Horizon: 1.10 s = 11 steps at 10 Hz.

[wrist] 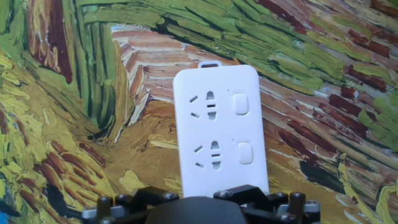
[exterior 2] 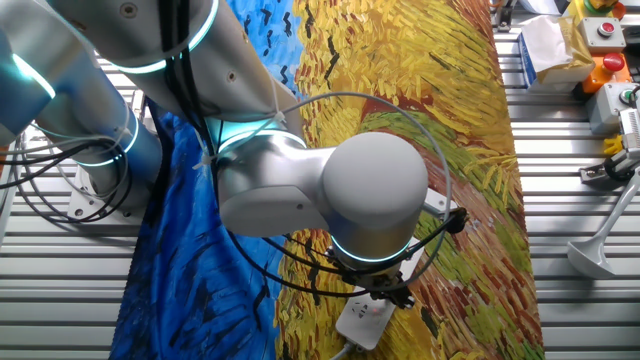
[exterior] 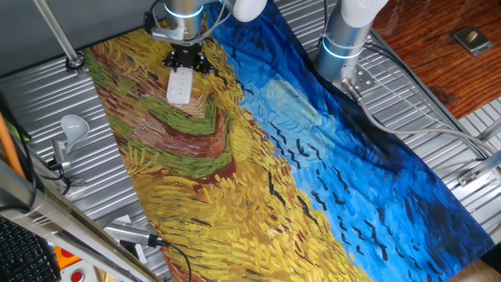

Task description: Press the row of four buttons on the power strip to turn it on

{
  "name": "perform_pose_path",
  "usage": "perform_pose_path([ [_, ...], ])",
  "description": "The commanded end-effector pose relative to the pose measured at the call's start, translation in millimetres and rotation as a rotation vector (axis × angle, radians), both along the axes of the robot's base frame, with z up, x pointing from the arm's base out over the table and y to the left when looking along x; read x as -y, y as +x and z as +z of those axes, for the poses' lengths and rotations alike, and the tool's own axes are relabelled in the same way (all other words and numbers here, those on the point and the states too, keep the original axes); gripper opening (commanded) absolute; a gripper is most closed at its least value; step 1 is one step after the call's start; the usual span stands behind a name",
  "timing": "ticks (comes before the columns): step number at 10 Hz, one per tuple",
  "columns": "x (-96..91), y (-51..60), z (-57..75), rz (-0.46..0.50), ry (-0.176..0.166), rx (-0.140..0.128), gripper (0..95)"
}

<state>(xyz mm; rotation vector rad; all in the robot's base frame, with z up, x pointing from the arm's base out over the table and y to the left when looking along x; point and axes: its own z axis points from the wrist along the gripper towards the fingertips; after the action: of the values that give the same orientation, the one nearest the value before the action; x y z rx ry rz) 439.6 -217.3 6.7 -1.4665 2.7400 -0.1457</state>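
The counter [exterior: 438,168] of ribbed metal carries a painted cloth [exterior: 258,157] in yellow and blue. The power strip [exterior: 179,86] lies flat on the cloth, directly under the end effector [exterior: 185,59], whose fingertip state cannot be told. Judged rigid, light plastic, liable to slide; press straight down on the row of four buttons [wrist: 242,127], only two visible here.

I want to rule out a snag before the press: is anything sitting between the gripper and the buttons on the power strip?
Nothing visible does. In the hand view the power strip lies bare on the painted cloth, and the two buttons in sight have nothing over them. The gripper sits right over the strip's middle. The rest of the row is hidden behind the gripper body.
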Motion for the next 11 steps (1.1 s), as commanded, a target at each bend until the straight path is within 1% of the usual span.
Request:
perform_pose_path([
  [1,0.4,0.1,-11.3,0.001,-0.002,0.004,95.0],
  [4,0.6,-0.2,-18.1,0.005,-0.003,0.013,95.0],
  [11,0.9,-1.7,-18.0,0.015,-0.003,0.017,95.0],
])
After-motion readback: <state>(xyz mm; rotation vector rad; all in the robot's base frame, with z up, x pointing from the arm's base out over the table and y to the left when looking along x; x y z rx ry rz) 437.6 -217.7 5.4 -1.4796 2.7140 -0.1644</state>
